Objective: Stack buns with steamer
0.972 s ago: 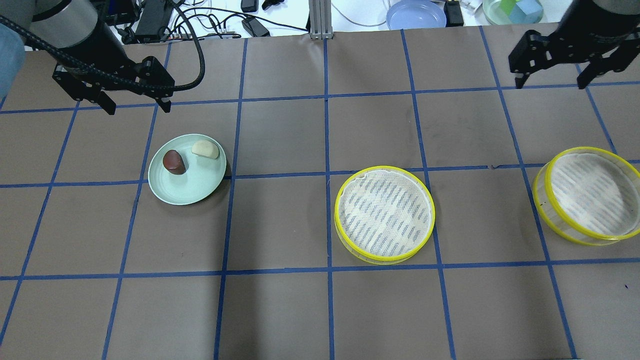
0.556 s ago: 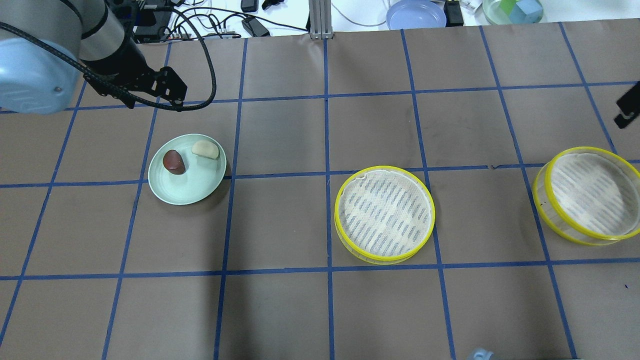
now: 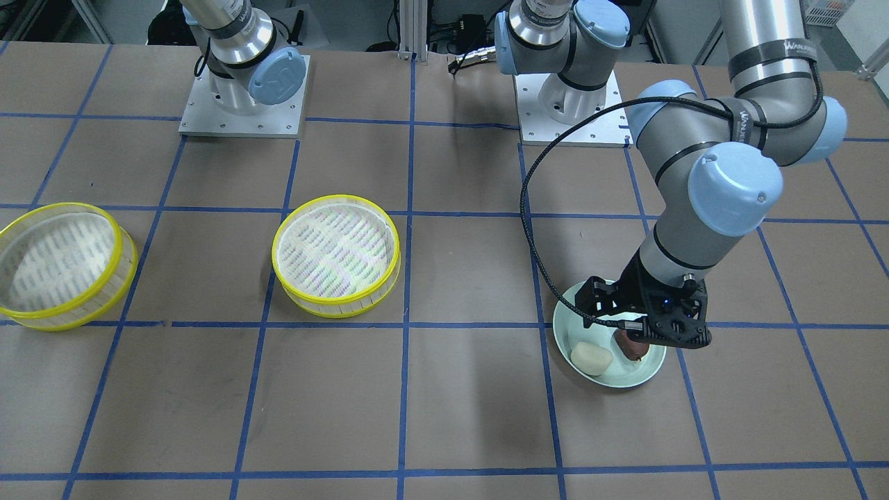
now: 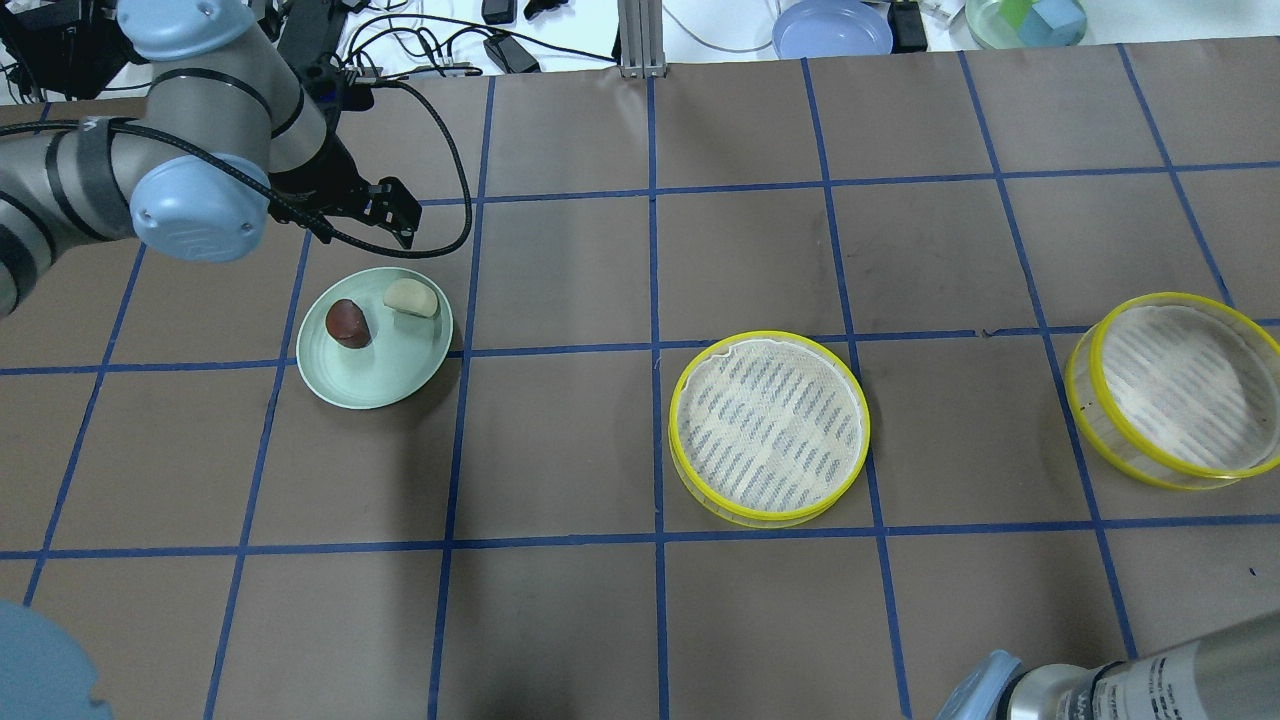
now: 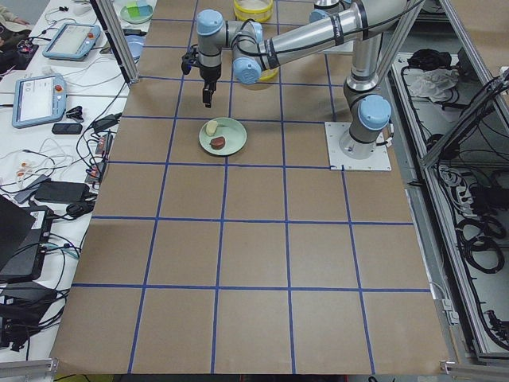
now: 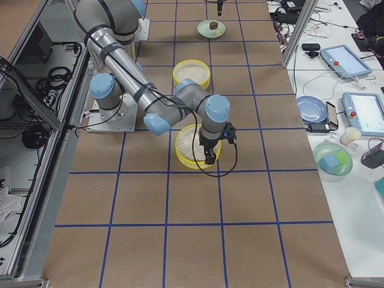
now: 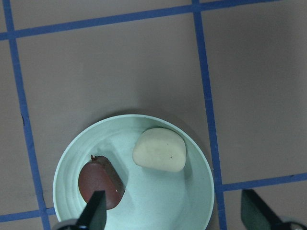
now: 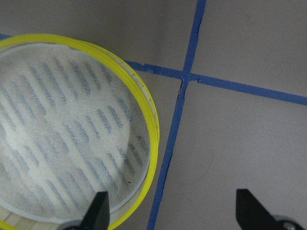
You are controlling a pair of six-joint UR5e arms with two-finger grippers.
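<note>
A pale cream bun [image 4: 411,297] and a dark reddish-brown bun [image 4: 347,322] lie on a pale green plate [image 4: 385,385]. My left gripper [image 7: 175,215] is open and empty above the plate's far side; it also shows in the front-facing view [image 3: 649,328]. In the left wrist view the cream bun [image 7: 159,149] and brown bun [image 7: 100,182] lie just ahead of the fingertips. My right gripper [image 8: 173,213] is open and empty, hovering beside the right yellow-rimmed steamer tray [image 8: 67,129]. It is out of the overhead view.
A second steamer tray [image 4: 768,428] sits mid-table and the right one [image 4: 1180,390] near the right edge. A blue plate [image 4: 832,28] and a bowl with blocks [image 4: 1028,22] stand beyond the far edge. The right arm's elbow [image 4: 1100,690] juts in at the bottom right.
My left arm has swung right and closer to the plate. My right arm has left the upper right of the overhead view; its elbow now shows at the bottom right. Buns and trays have not moved.
</note>
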